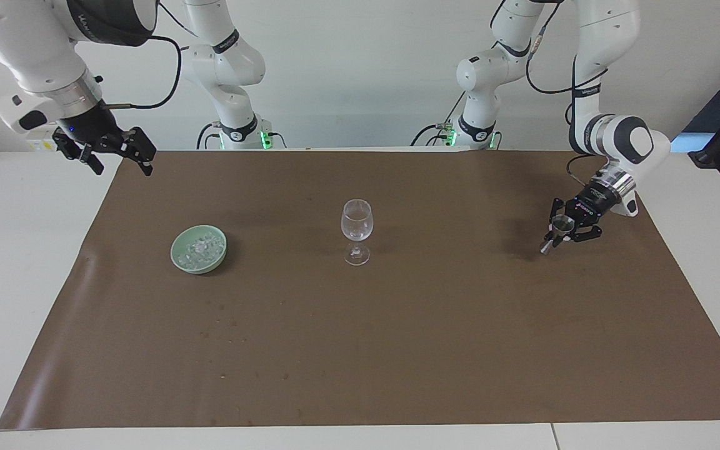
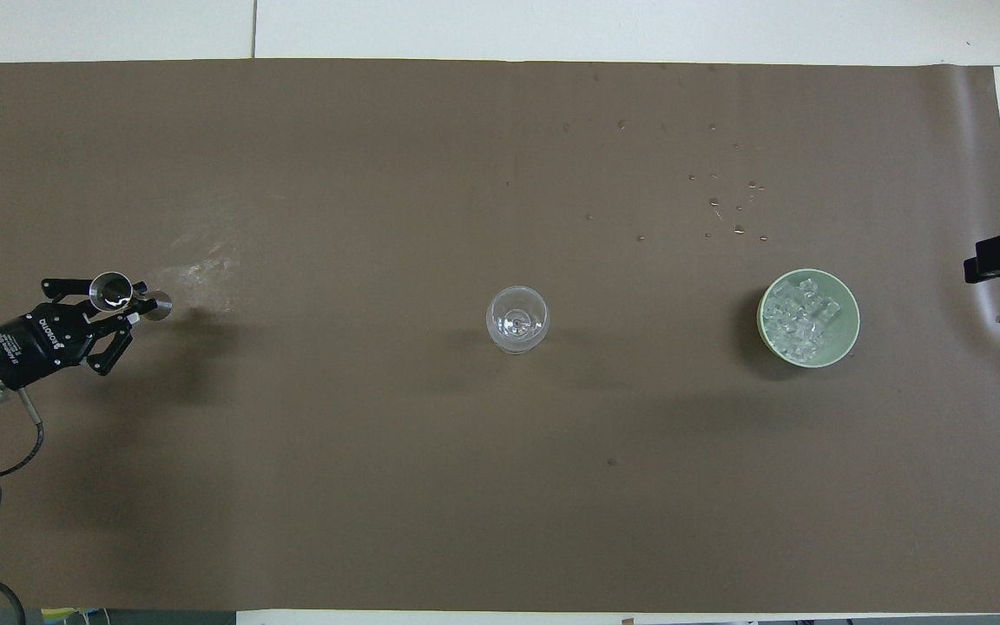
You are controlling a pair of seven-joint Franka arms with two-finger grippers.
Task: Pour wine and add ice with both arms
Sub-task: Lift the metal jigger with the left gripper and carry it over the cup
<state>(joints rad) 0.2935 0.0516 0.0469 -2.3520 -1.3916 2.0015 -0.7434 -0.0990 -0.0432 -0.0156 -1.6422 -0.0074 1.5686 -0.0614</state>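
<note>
A clear stemmed wine glass (image 1: 356,222) (image 2: 516,319) stands upright at the middle of the brown mat. A pale green bowl (image 1: 197,267) (image 2: 851,334) holding ice (image 1: 200,245) (image 2: 799,321) sits toward the right arm's end. My left gripper (image 1: 560,232) (image 2: 128,299) is shut on a small metal jigger (image 1: 562,223) (image 2: 109,291), tilted and low over the mat at the left arm's end. My right gripper (image 1: 119,164) hangs open and empty over the mat's edge at the right arm's end. No wine can be made out.
Small droplets (image 2: 730,208) dot the mat farther from the robots than the bowl. A pale wet smear (image 2: 205,278) lies beside the jigger. White tabletop borders the mat (image 1: 397,350) on all sides.
</note>
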